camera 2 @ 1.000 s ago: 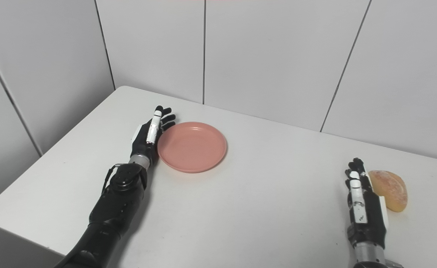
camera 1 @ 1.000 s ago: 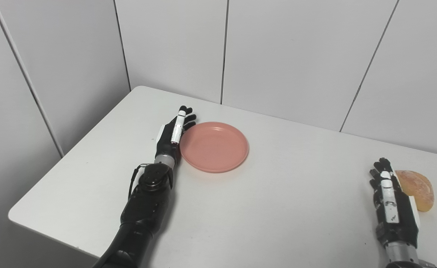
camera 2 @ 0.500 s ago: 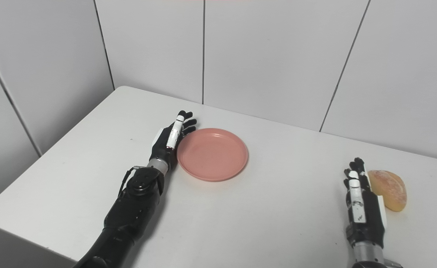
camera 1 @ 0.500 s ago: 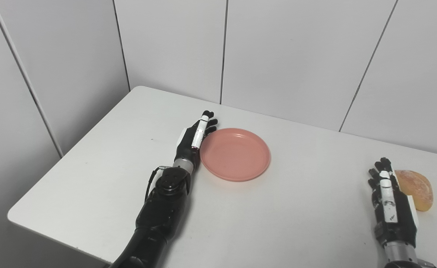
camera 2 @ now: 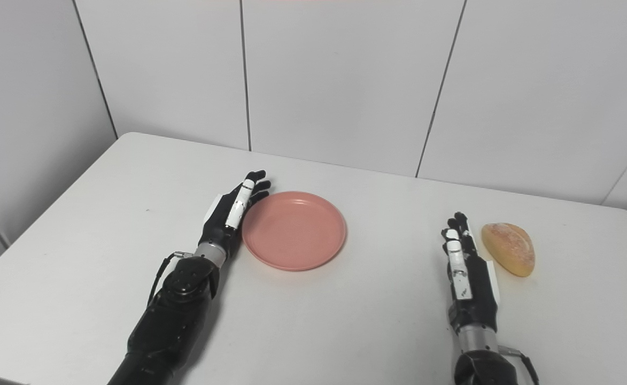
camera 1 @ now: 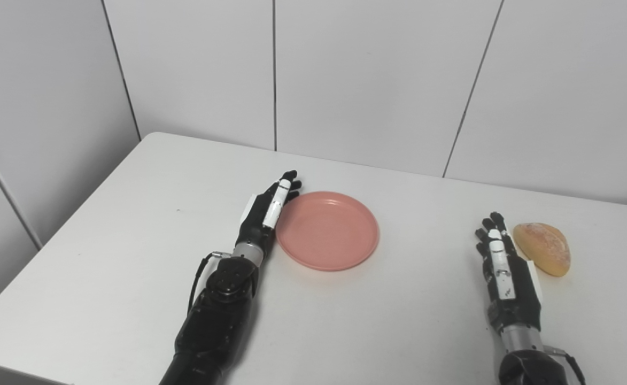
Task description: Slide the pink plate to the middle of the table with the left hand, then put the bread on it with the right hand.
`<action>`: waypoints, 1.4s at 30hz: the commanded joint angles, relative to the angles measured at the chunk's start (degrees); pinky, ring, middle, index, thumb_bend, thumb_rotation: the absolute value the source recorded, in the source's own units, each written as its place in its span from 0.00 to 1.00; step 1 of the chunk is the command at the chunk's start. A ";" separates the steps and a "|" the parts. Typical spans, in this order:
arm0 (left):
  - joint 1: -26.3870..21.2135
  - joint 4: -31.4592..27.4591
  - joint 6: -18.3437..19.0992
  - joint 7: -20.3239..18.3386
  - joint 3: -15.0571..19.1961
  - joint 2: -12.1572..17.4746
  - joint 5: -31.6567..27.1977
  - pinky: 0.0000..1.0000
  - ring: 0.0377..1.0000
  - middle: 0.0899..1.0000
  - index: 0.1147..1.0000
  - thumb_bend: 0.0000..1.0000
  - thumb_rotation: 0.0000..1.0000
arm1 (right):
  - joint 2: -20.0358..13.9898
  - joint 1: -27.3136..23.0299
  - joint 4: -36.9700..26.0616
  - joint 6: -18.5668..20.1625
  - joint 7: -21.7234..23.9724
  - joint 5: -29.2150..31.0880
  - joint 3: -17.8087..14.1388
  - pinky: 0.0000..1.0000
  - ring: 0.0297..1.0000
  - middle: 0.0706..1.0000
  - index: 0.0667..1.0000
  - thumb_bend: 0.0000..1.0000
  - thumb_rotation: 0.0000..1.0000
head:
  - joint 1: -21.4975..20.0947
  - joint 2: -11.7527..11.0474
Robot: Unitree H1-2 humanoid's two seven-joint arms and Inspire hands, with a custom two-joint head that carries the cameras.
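Your left robot hand (camera 1: 265, 214) lies on its side and empty, fingers extended, edge touching the pink plate (camera 1: 328, 231) at its 9 o'clock, near the middle of the counter (camera 1: 399, 321); the bread (camera 1: 543, 248) sits at 1 o'clock from your right robot hand (camera 1: 503, 267), also open and empty, its long axis running 10 to 4; no readable writing anywhere.

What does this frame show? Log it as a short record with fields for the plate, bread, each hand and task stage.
plate: pink plate flat on the white table, nothing on it
bread: bread on the table, right of the plate, not held
left hand: left hand open, edge-on against the plate's left rim
right hand: right hand open, just left of the bread; contact unclear
task stage: plate being pushed; bread not yet picked up
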 commanded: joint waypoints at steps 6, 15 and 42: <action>1.87 -4.01 2.84 -4.36 0.32 -3.25 -4.31 0.86 0.86 0.85 0.83 0.53 1.00 | 1.81 -1.67 -2.25 -0.21 -1.04 -0.90 0.83 0.96 0.94 0.96 0.97 0.51 0.85 | -4.67 0.48; 3.76 -4.47 2.91 -8.13 1.28 -4.14 -7.76 0.89 0.88 0.86 0.85 0.54 1.00 | 3.53 -2.45 -0.67 -1.96 -2.44 -2.87 1.96 0.96 0.94 0.96 0.97 0.44 0.89 | -11.72 0.13; 5.64 -2.52 -7.19 -10.13 -0.81 -5.44 -4.78 0.99 0.96 0.95 0.95 0.50 1.00 | 4.39 -2.67 -0.13 -1.77 -4.08 -5.52 3.32 0.99 0.94 0.95 0.97 0.50 0.89 | -14.04 0.26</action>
